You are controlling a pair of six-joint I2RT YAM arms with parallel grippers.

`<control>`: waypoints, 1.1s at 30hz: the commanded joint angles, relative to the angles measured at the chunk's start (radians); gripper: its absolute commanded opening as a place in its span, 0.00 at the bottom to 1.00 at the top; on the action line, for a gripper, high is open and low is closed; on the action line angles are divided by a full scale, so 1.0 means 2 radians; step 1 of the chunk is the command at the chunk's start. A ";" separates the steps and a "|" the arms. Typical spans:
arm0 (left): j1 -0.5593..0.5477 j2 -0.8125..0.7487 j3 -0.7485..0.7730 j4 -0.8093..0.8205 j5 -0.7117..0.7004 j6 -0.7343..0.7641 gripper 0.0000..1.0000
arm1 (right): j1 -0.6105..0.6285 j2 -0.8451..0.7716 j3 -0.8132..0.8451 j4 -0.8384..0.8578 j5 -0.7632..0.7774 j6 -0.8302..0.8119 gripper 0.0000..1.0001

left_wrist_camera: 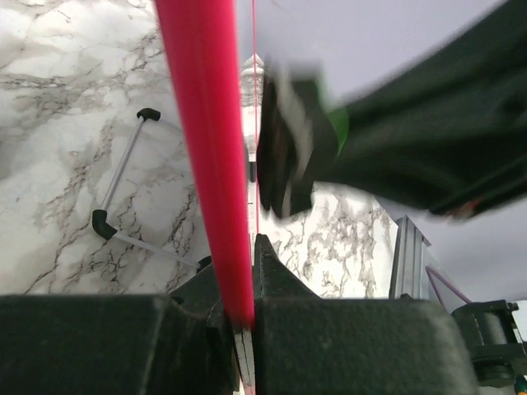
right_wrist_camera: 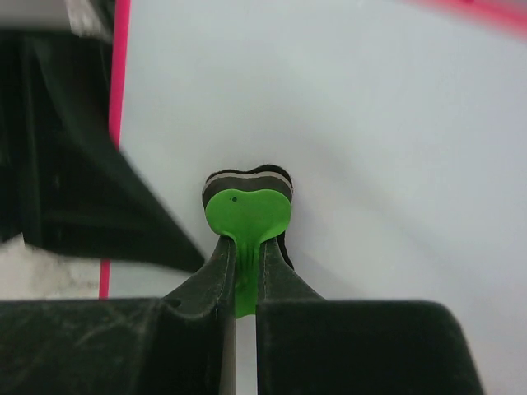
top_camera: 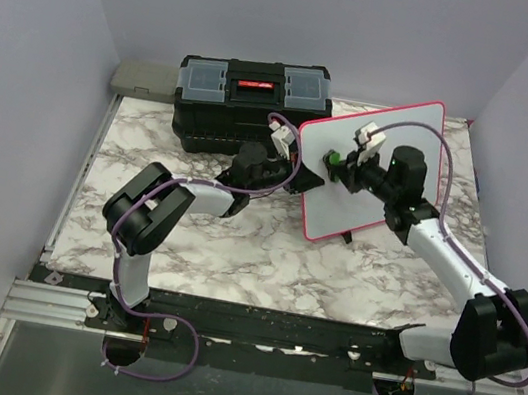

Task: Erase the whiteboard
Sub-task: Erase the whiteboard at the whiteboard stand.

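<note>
The whiteboard (top_camera: pixel 338 210) was held tilted, its pink rim clamped by the left gripper (left_wrist_camera: pixel 243 317). A green eraser (right_wrist_camera: pixel 247 216) was pinched by the right gripper (right_wrist_camera: pixel 240 267), pressed against the board.

Bright, even light, soft shadows. Top view sharp. Wrist views: near fingers (right_wrist_camera: pixel 123 346) defocused, whiteboard (left_wrist_camera: pixel 206 148) rim blurred.

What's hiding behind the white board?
Behind the whiteboard, the left wrist camera shows a thin wire stand with black tips, and the marble table. From above, the tilted board covers that patch, so anything else there is hidden.
</note>
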State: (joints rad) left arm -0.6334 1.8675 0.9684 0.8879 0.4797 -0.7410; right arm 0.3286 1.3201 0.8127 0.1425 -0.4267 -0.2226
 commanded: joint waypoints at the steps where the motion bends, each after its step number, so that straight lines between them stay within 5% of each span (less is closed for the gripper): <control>1: -0.016 -0.014 0.001 0.043 0.039 0.007 0.00 | 0.009 0.023 0.087 -0.012 0.025 0.051 0.01; 8: -0.017 -0.013 0.003 0.041 0.036 0.006 0.00 | 0.058 0.074 0.136 -0.058 0.046 0.029 0.01; 18: -0.017 -0.005 0.007 0.045 0.030 0.004 0.00 | 0.120 0.043 0.054 -0.087 0.121 -0.019 0.01; 21: -0.018 -0.006 0.004 0.046 0.030 0.004 0.00 | 0.119 0.032 0.034 -0.061 0.205 -0.016 0.01; 23: -0.017 -0.011 0.001 0.045 0.030 0.008 0.00 | 0.105 0.023 0.022 -0.043 0.252 -0.020 0.01; 33: -0.015 -0.020 -0.006 0.042 0.029 0.013 0.00 | -0.033 0.022 0.004 -0.011 0.237 0.000 0.01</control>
State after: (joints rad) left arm -0.6491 1.8729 0.9573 0.8734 0.4934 -0.7586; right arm 0.3695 1.3281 0.8562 0.1623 -0.0223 -0.2325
